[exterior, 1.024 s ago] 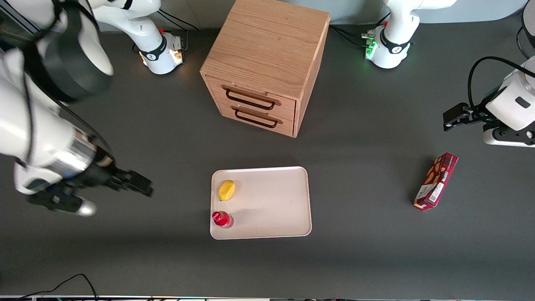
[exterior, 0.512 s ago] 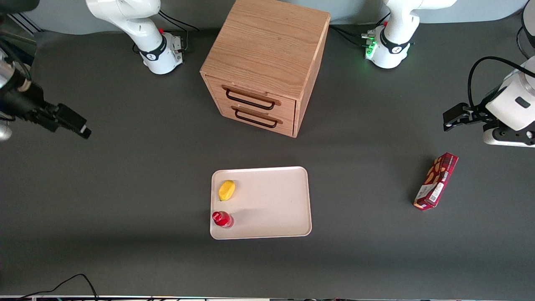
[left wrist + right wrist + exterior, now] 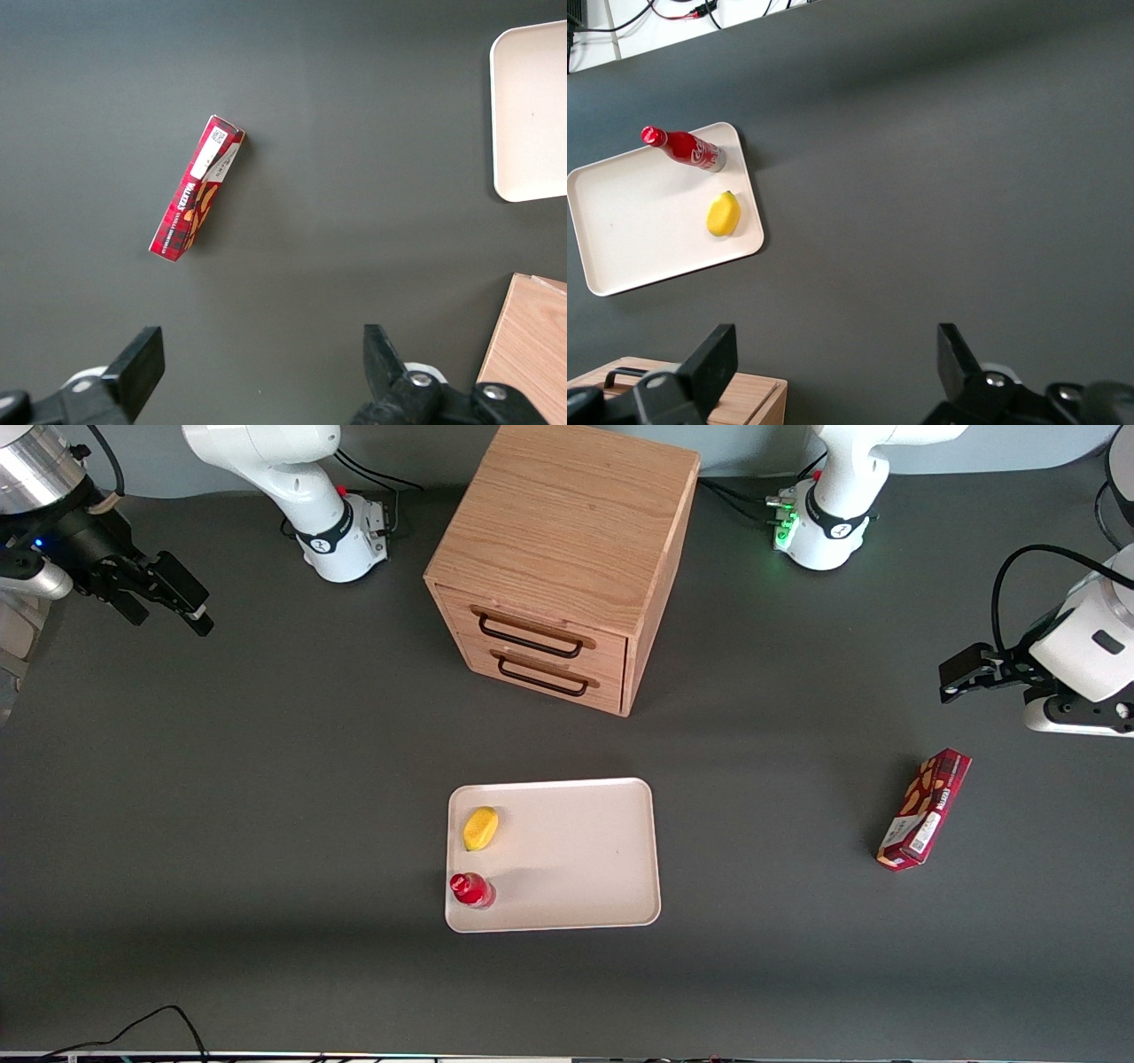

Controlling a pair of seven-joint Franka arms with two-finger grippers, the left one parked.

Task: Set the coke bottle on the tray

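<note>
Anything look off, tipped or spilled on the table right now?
Nothing stands out. The coke bottle stands upright in a corner of the tray, near a yellow object. The snack box lies flat toward the parked arm's end. The gripper is open, well clear.

The coke bottle (image 3: 469, 889) stands upright on the tray (image 3: 576, 859), in its near corner toward the working arm's end. A lemon (image 3: 480, 828) lies on the tray just farther from the front camera. The tray sits in front of the drawer cabinet (image 3: 560, 558). A snack box (image 3: 923, 808) lies toward the parked arm's end. The gripper (image 3: 182, 598), fingers apart, hangs above the table well apart from the tray, at the working arm's end.
</note>
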